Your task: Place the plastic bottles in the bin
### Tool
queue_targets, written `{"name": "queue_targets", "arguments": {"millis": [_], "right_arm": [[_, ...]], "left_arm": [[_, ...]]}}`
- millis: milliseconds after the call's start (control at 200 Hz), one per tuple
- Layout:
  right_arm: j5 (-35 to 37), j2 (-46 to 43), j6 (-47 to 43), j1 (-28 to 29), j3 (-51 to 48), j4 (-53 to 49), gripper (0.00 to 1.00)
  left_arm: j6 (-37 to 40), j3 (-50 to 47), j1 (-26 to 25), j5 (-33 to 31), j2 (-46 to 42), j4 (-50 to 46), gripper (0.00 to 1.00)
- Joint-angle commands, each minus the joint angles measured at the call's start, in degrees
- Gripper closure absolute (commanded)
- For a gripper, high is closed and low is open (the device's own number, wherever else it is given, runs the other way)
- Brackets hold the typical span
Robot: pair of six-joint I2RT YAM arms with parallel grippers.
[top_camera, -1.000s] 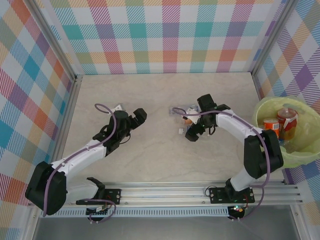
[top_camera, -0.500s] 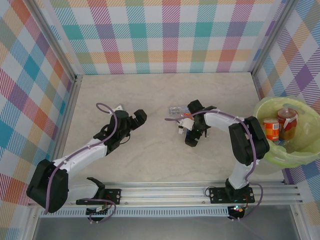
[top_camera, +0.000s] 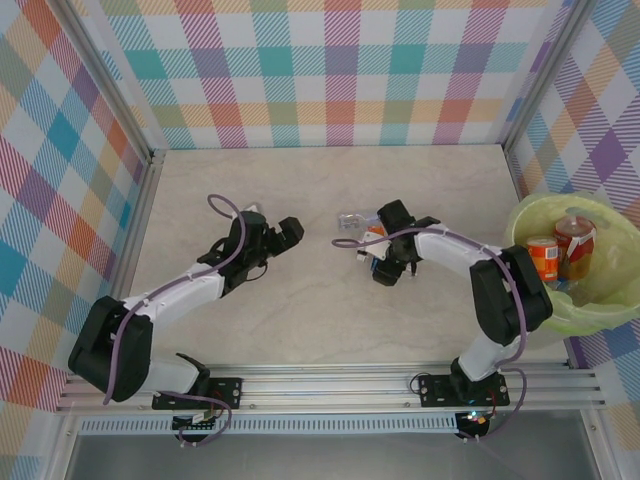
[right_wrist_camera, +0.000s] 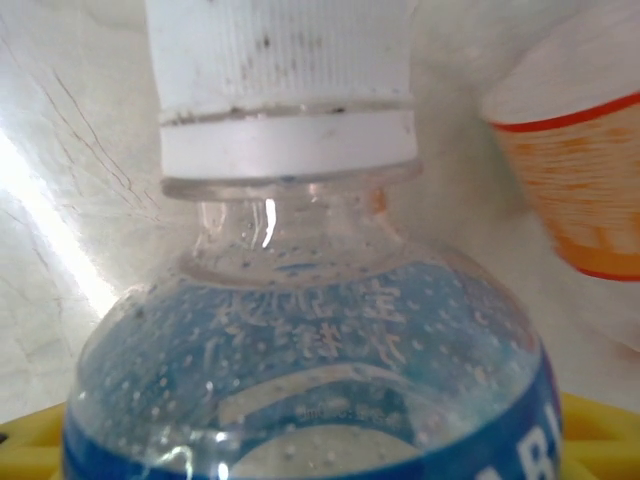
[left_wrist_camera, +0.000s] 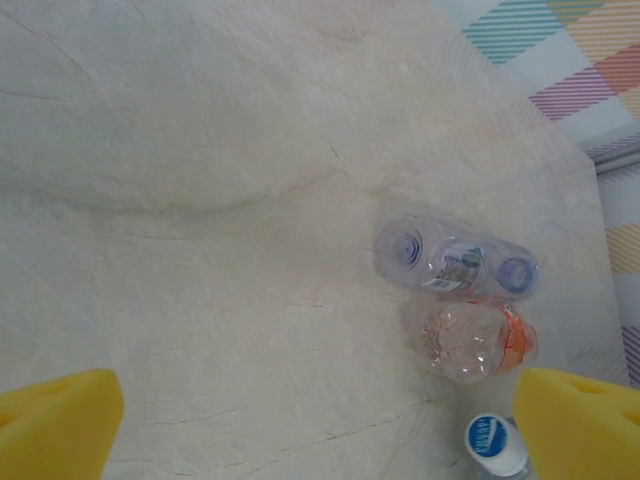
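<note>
The blue bottle (right_wrist_camera: 310, 380), white-capped, sits between the yellow pads (right_wrist_camera: 30, 440) of the right claw (top_camera: 384, 266). Whether the pads press it cannot be told. An orange bottle (right_wrist_camera: 575, 170) lies just beside it, with a clear bottle (left_wrist_camera: 457, 262) lying next to that. All three are well apart from the bin (top_camera: 522, 212). A bottle and an orange can (top_camera: 543, 258) are inside the bin.

The worktop (top_camera: 250, 190) is pale and marbled. The walls (top_camera: 330, 70) are checked in pastel colours.

The right arm bends away from the bin, wrist low. The left arm stretches low over the worktop. The left claw (left_wrist_camera: 320, 430) is spread wide and empty, farther from the bin than the three bottles.
</note>
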Motion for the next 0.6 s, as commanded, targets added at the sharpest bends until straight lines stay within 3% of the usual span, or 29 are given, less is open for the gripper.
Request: {"name": "queue_targets", "arguments": {"millis": [0,245,595], "right_arm": [[-2.9,-5.6,3.6,0.7,-0.2,1.4,0.37],[-5.0,-18.0,10.2,0.7,-1.6,4.1,0.46],[-7.7,-34.7,26.3,-0.6,-1.3,6.3,0.46]], "left_arm": [[1.2,2.6,0.6,1.6,1.1,-1.5,0.0],[0.9,4.7,0.6,4.1,3.5,-3.0,0.0],[-0.1,5.5,0.6,5.5,4.9,-4.2,0.0]]}}
